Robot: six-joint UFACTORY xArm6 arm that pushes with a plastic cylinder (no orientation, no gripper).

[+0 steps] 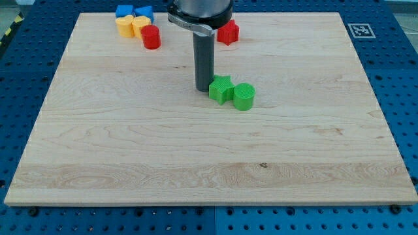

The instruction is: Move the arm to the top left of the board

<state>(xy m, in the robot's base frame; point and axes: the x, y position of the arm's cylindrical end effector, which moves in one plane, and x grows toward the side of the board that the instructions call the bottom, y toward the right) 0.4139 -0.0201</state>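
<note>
The green star block (221,89) near the middle of the wooden board (130,150) serves as the landmark here. Far to its upper left, by the board's top edge, sits a tight cluster: a blue block (124,11) and a second blue block (144,12) at the back, their exact shapes hard to make out, with a yellow block (124,26) and a second yellow block (139,25) just in front, touching one another. A red cylinder (151,37) stands at the cluster's right, closest of the group to the star.

My tip (204,89) rests on the board just left of the green star block, touching it or very nearly so; the gap cannot be told. The rod ends plainly, with no claw to open or close, and it holds nothing. It stands well apart from the board's top left corner, which lies beyond the blue and yellow cluster.

Above and slightly right of the star, partly hidden behind the arm's housing, is a red star-like block (228,32). Touching the star's right side is a green cylinder (243,96). Far to the upper right, off the board, a black-and-white marker tag (358,30) lies on the blue perforated table (398,78).
</note>
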